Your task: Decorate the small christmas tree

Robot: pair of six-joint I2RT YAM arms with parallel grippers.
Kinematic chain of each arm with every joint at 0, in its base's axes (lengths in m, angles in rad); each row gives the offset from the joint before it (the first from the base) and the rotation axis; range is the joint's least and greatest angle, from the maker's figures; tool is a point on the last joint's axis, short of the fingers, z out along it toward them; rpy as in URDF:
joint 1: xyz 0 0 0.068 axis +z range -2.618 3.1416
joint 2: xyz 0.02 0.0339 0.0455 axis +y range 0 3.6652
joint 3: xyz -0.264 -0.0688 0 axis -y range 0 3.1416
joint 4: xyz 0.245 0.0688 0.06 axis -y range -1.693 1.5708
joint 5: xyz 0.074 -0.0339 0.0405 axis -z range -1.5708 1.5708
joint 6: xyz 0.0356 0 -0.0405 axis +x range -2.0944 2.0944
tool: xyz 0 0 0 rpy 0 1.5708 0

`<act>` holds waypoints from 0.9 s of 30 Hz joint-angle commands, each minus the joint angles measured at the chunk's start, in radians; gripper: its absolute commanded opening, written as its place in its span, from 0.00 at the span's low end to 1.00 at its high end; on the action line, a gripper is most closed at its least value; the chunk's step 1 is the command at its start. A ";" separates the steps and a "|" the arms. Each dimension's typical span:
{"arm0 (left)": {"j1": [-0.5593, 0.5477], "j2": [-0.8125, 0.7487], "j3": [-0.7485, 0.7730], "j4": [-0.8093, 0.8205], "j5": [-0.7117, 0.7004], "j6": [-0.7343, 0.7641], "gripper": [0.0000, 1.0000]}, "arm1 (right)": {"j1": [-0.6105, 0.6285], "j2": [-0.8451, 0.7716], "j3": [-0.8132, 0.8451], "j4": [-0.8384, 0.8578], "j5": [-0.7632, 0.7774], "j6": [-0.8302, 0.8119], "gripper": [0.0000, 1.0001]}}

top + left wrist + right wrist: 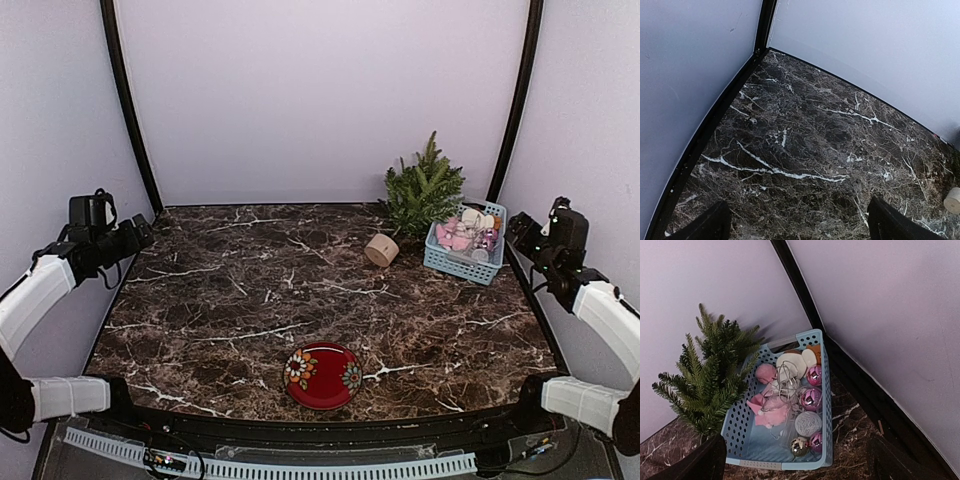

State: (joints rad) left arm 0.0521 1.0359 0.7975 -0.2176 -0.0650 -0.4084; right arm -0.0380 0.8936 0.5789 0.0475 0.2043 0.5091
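Note:
The small christmas tree (425, 190) leans tipped at the back right corner against the wall, with dark green needle branches; the right wrist view shows it (710, 375) left of the basket. The tree's short light-wood round base (381, 249) lies tipped on the marble; it also shows in the left wrist view (953, 200). A blue perforated basket (435, 259) beside the tree holds pink shiny balls (811, 398), a grey ball, a gold ball, pink cloth and a wire string. My left gripper (140, 232) hovers open at the left edge, and my right gripper (518, 230) hovers open by the basket.
A red plate (322, 375) with flower patterns lies near the front middle of the dark marble table (250, 300). Pale walls and black corner posts (125, 100) close in the back and sides. The basket rim (827, 405) is close to the right wall.

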 commanded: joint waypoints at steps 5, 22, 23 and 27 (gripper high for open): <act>0.000 -0.069 0.070 -0.120 -0.003 0.070 0.98 | 0.109 0.063 0.163 -0.174 -0.134 0.003 0.98; -0.001 -0.034 0.020 0.088 0.112 0.265 0.98 | 0.392 0.794 0.704 -0.257 -0.184 0.146 0.84; -0.001 -0.033 0.020 0.087 0.124 0.263 0.98 | 0.400 0.840 0.741 -0.265 -0.181 0.149 0.82; 0.001 -0.045 0.023 0.071 0.097 0.266 0.98 | 0.429 1.009 0.865 -0.281 -0.169 0.154 0.77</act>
State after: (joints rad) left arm 0.0521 1.0061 0.8288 -0.1696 0.0357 -0.1520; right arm 0.3637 1.7981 1.3415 -0.1986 0.0048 0.6483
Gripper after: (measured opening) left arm 0.978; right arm 0.784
